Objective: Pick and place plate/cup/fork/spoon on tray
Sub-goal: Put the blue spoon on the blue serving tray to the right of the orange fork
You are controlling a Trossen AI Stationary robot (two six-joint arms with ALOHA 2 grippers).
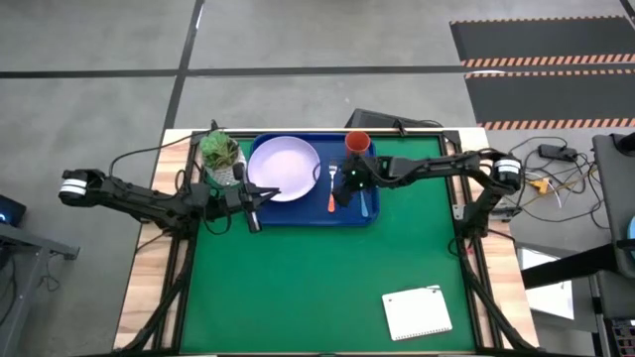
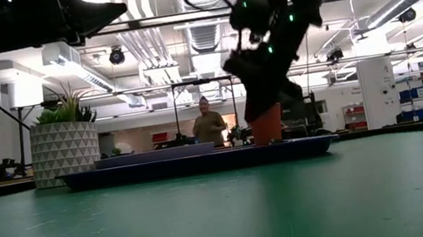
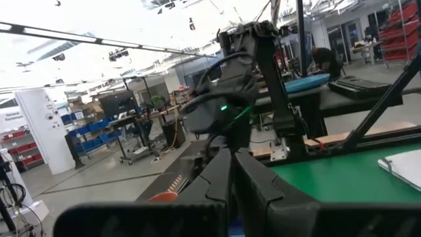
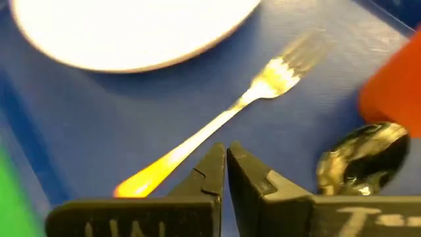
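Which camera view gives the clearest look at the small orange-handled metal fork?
The right wrist view: the orange-handled metal fork lies whole and close on the blue plastic tray. The high view shows it tiny; the low and left wrist views don't show it.

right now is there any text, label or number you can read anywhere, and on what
No text reads clearly anywhere.
White lettering on the right pincer body: cut off at the frame edge, unreadable.
Signs on the white pillar in the room: too small and blurred.
Notepad, tray, plate, cup: no markings visible.
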